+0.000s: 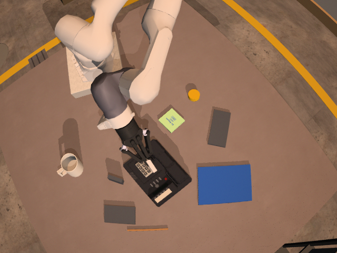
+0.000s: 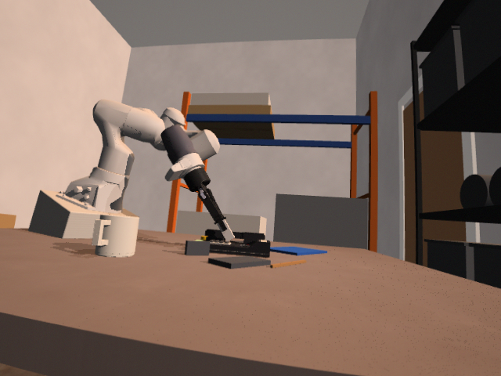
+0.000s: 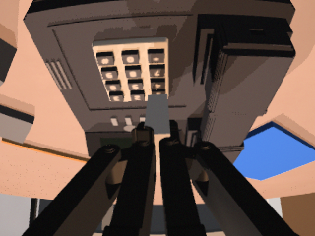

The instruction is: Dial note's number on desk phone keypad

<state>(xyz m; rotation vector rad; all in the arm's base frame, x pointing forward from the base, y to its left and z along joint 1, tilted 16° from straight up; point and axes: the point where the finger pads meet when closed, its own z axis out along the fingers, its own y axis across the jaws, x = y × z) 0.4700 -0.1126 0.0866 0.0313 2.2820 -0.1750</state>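
A black desk phone [image 1: 170, 178] [image 2: 253, 246] [image 3: 73, 33] lies on the table with its handset [image 1: 163, 159] [image 3: 246, 73] in the cradle. Its pale keypad [image 1: 142, 168] [image 3: 132, 73] faces up. My gripper [image 1: 151, 165] [image 2: 229, 234] [image 3: 157, 109] is shut with nothing between its fingers. Its closed tips point down at the keypad's edge beside the handset; I cannot tell whether they touch a key. A green note [image 1: 171, 119] with small writing lies behind the phone.
A cream mug [image 1: 71, 164] [image 2: 115, 235] stands at the left. An orange cylinder [image 1: 194, 95], a blue mat [image 1: 224, 183] [image 2: 297, 251] [image 3: 276, 153], several grey blocks [image 1: 219, 127] [image 1: 119, 213] [image 1: 115, 174] and a thin orange strip [image 1: 147, 227] lie around the phone.
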